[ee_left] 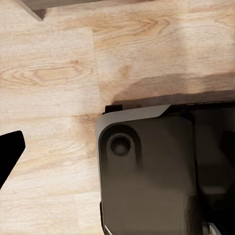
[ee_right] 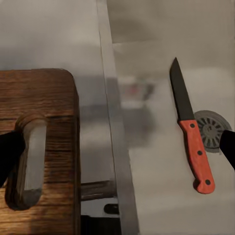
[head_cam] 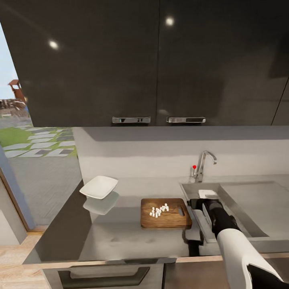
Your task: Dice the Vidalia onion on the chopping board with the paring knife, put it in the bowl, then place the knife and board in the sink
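Lying in the sink (ee_right: 161, 161), paring knife (ee_right: 190, 131) (drain beside); right pincer (ee_right: 117, 152) spread over chopping board (ee_right: 39, 147).

Brown wooden chopping board (head_cam: 165, 213) with darker grain streaks, and on it a scatter of tiny white onion dice (head_cam: 159, 210). Beside it the bowl (head_cam: 98, 187) is plain white, mirrored pale on the glossy grey table (head_cam: 120, 237). Over at the sink (head_cam: 245, 204), dull steel grey all round, chrome faucet (head_cam: 202, 164) with one bright red dot. From the right wrist camera the paring knife (ee_right: 192, 128) shows a red handle with dark rivets and a near-black blade, by the grey ribbed drain (ee_right: 211, 128). Dark, almost black upper cabinets (head_cam: 160, 60) with silver handles. Right arm (head_cam: 237, 245) white with black. Below, the floor (ee_left: 54, 73) is light blond wood with grain.
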Motion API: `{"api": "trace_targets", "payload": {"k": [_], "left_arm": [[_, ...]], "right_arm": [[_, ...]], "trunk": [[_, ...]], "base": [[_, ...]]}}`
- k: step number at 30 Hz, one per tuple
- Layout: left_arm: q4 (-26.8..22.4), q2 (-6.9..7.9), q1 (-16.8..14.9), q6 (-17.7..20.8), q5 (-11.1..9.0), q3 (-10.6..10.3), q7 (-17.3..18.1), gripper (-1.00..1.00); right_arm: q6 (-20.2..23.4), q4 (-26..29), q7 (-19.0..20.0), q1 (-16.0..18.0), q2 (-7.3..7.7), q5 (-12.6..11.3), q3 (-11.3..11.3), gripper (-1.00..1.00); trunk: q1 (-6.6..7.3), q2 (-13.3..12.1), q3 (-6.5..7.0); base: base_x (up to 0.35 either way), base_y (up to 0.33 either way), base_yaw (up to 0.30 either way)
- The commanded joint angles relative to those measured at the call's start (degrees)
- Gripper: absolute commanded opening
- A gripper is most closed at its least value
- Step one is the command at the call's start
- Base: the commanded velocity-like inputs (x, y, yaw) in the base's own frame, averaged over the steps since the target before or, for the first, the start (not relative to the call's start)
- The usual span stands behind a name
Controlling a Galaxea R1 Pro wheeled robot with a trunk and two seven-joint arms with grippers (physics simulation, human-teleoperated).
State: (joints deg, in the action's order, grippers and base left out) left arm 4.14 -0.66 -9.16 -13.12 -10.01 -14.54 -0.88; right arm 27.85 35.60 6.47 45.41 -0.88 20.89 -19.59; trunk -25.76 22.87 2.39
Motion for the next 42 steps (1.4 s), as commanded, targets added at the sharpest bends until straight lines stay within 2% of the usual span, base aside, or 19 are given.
{"api": "trace_targets", "payload": {"k": [1,3,6,17,42], "left_arm": [[0.25,-0.04,-0.07,-0.41,-0.45,-0.49,-0.09,1.00],[0.25,-0.04,-0.07,-0.41,-0.45,-0.49,-0.09,1.00],[0.25,-0.03,-0.07,-0.41,-0.45,-0.49,-0.09,1.00],[0.25,0.04,-0.07,-0.41,-0.45,-0.49,-0.09,1.00],[0.25,0.04,-0.07,-0.41,-0.45,-0.49,-0.09,1.00]], "right_arm": [[0.19,0.03,0.53,0.03,-0.19,0.65,0.73,1.00],[0.19,-0.04,0.50,0.03,-0.24,0.65,2.01,1.00],[0.19,-0.03,0.48,0.03,-0.18,0.65,2.78,1.00],[0.19,-0.01,0.47,0.03,0.00,0.64,2.64,1.00],[0.19,-0.01,0.47,0.03,0.00,0.62,2.70,1.00]], "trunk": [[-0.02,0.05,-0.03],[-0.02,0.05,-0.03],[-0.02,0.05,-0.03],[-0.02,0.05,-0.15],[-0.02,0.05,-2.20]], "base": [[0.000,0.000,0.000],[0.000,0.000,0.000],[0.000,0.000,0.000],[0.000,0.000,0.000],[0.000,0.000,0.000]]}}
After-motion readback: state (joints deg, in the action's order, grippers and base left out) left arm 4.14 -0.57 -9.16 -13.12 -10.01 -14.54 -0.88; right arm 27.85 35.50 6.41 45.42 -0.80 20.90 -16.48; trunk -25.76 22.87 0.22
